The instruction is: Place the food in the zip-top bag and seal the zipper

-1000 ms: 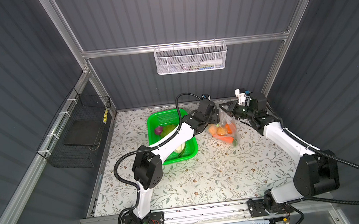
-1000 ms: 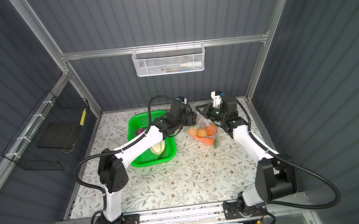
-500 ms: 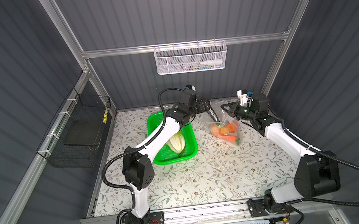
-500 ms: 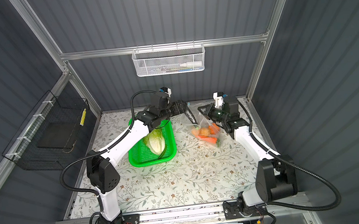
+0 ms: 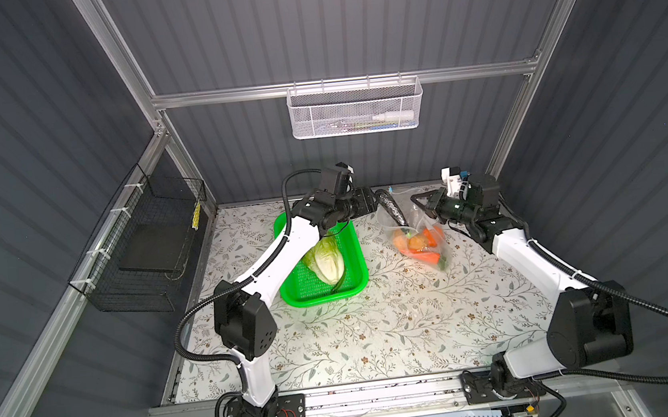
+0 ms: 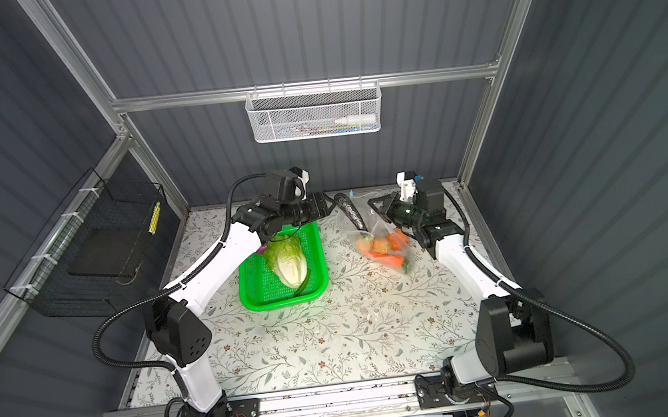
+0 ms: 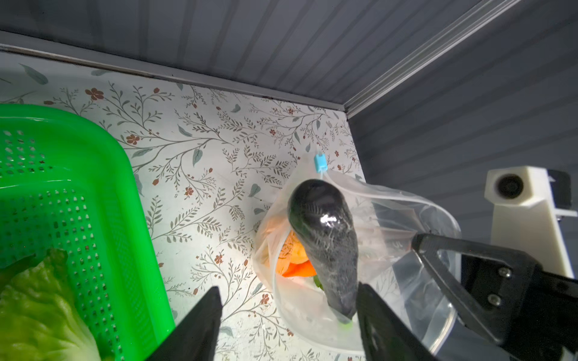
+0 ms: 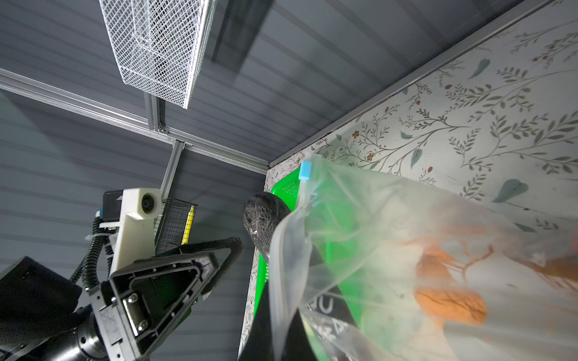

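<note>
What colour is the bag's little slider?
The slider is light blue, clearest in the left wrist view.

Dark grey ribbed walls (image 5: 347, 20) stand on three sides, with aluminium bars (image 5: 337, 85). A white mesh basket (image 5: 354, 111) hangs on the back bar, a black wire basket (image 5: 137, 270) on the side wall. The table (image 5: 377, 330) carries a pale leaf-patterned cover.

We see a clear, crinkly, glossy plastic bag (image 7: 406, 218), a dark shiny-skinned eggplant (image 7: 322, 237) and a bright green perforated plastic basket (image 7: 93, 147).
</note>
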### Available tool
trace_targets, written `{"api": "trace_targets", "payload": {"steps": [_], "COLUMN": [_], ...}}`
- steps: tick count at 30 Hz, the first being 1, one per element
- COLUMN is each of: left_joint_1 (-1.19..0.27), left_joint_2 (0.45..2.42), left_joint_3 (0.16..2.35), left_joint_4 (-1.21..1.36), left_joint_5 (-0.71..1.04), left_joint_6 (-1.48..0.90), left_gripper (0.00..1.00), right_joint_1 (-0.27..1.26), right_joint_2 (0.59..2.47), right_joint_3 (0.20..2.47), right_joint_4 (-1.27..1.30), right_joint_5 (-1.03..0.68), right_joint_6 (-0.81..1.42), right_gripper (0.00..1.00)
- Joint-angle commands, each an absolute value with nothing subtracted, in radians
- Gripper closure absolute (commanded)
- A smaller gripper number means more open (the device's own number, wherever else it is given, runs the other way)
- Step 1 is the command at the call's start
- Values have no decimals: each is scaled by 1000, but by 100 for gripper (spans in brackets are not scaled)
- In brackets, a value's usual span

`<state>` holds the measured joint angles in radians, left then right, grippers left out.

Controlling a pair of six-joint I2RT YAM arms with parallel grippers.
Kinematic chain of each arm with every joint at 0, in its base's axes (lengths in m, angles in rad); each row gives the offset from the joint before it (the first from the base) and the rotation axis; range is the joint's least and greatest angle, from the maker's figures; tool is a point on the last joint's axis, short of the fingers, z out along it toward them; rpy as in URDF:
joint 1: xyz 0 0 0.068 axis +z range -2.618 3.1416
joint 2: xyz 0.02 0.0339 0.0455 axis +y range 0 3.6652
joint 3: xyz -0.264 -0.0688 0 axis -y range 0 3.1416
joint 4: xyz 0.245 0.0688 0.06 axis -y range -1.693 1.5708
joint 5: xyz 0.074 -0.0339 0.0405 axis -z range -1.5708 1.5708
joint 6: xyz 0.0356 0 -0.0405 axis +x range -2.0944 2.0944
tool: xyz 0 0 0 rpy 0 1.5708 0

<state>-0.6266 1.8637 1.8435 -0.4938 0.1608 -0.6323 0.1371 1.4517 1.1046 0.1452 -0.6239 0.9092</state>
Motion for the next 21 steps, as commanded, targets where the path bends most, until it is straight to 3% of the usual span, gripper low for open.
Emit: {"api": "trace_targets", "payload": {"steps": [1,13,21], "left_joint_1": [-629,-630,-630], "left_joint_2": [1901,2028,2040], "left_joint_3": [1842,1900,1958], "left_joint_4": [-532,-456,-451], "left_joint_5": [223,297,322], "left_joint_6": [-638,-719,-727], "left_gripper": [35,55,100], "right_joint_1": [133,135,140], "right_joint_2": [1431,1436,1439], "right_joint_3": [1108,1108,1124], "right_joint_4": [156,152,26], "right_joint_5": [-637,-640,-618], "right_joint_6": [906,908,798], "right_gripper": [100,100,100]}}
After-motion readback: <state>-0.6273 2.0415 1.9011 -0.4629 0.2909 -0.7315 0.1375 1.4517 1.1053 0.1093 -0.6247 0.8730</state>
